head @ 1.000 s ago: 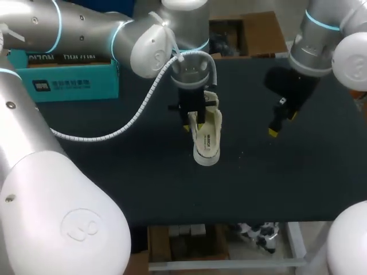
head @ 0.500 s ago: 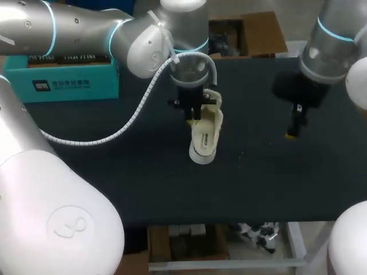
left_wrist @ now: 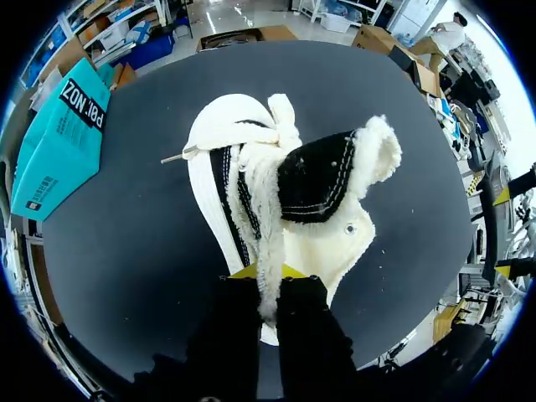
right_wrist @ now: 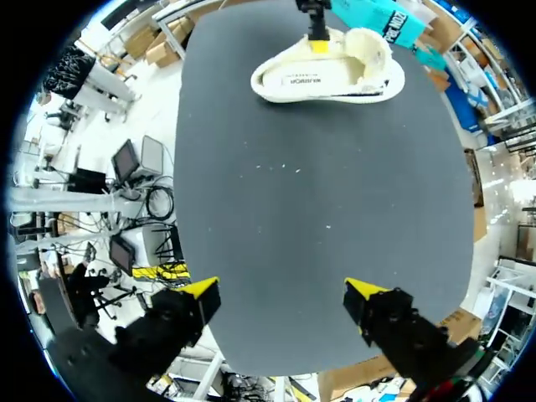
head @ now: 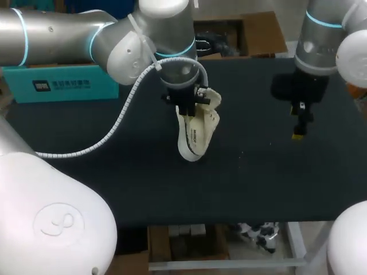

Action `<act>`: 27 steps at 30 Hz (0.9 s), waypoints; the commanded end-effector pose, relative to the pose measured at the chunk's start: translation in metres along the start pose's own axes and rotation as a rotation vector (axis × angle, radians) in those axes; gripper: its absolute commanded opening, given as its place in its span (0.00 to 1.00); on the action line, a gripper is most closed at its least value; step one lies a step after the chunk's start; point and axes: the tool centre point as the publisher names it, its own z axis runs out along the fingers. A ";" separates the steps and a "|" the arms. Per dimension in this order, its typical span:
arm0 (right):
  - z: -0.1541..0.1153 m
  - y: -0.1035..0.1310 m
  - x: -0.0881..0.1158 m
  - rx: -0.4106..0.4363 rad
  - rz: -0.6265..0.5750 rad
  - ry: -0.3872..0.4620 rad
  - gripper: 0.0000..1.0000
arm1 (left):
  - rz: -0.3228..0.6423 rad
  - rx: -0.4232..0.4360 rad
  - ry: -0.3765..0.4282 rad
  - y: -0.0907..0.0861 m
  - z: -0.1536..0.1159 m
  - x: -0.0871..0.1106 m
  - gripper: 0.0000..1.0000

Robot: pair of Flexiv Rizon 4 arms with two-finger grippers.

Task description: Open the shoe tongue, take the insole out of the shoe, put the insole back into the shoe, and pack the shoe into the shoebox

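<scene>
Here, the left arm comes in to the middle of the dark table (head: 114, 172), with a white coiled cable (head: 123, 123) trailing along it. The left gripper (head: 189, 107) sits at the side of the shoe (head: 195, 130), toward the toe end. Its jaws are nearly together, pinching the shoe's wall. In the left wrist view both fingers (left_wrist: 306, 318) press the pale wall from two sides, with a strip of fleece trim running up between the yellow tips. The shoe is cream and tilted, heel pointing toward the table's near edge and toe toward the far edge. Whether the heel touches the table I cannot tell. Ahead of the fingers a black stitched panel (left_wrist: 318, 176) edged in fleece folds outward. A thin lace end (left_wrist: 180, 156) sticks out beside the toe. The right gripper (head: 298, 133) hangs over the table's right part, well apart from the shoe. In the right wrist view its jaws are spread wide with only bare table between them, and the shoe lies far ahead on its side. The teal shoebox (head: 63, 86) sits at the table's far left edge, well apart from the shoe and both grippers.
</scene>
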 end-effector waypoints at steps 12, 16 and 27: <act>-0.002 0.004 -0.004 0.027 0.002 0.064 1.00 | 0.471 0.259 -0.025 -0.048 -0.120 -0.081 0.00; -0.002 0.004 -0.004 0.027 0.002 0.064 1.00 | 0.618 0.287 -0.062 -0.074 -0.142 -0.124 0.00; -0.002 0.004 -0.004 0.027 0.002 0.064 1.00 | 0.768 0.357 -0.148 -0.139 -0.196 -0.259 0.00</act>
